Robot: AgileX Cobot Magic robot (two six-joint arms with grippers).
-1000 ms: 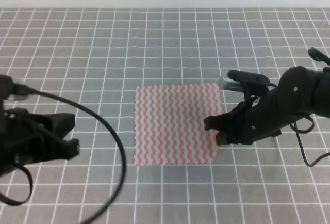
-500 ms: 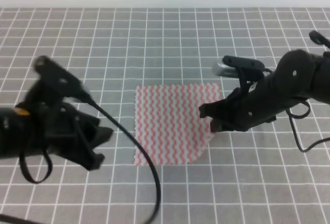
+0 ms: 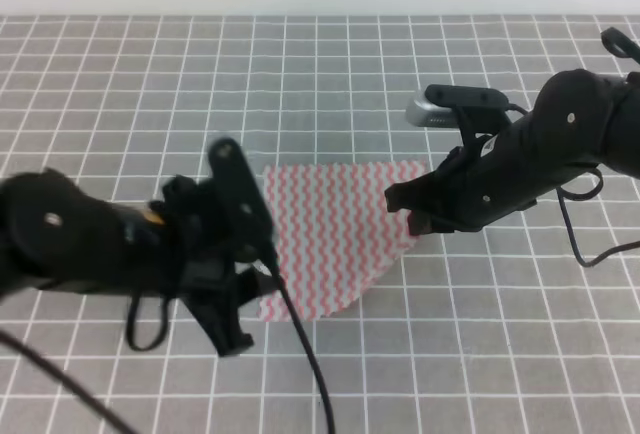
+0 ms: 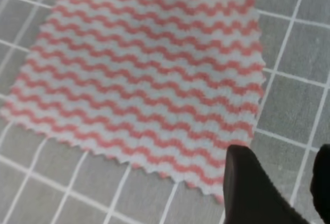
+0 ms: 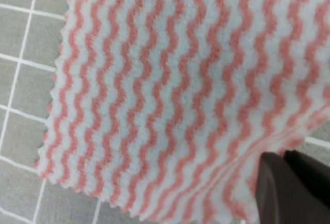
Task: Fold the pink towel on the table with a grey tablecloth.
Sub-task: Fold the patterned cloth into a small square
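Fuzzy matt pink towel [image 5: 170,90] on grey tablecloth [image 3: 330,74].

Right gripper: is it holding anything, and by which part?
The right gripper pinches the pink-and-white zigzag-striped towel at its near right corner, lifted off the grey gridded tablecloth. The left gripper holds nothing.

Exterior high view: the left arm [image 3: 90,244] lies low across the left side of the table, its cable trailing toward the near edge; the left gripper [image 3: 262,254] points toward the centre with its fingers [image 4: 247,193] apart. The right arm [image 3: 570,144] reaches in from the right edge; the right gripper [image 3: 412,216] is pinched closed, fingertips [image 5: 286,188] together.
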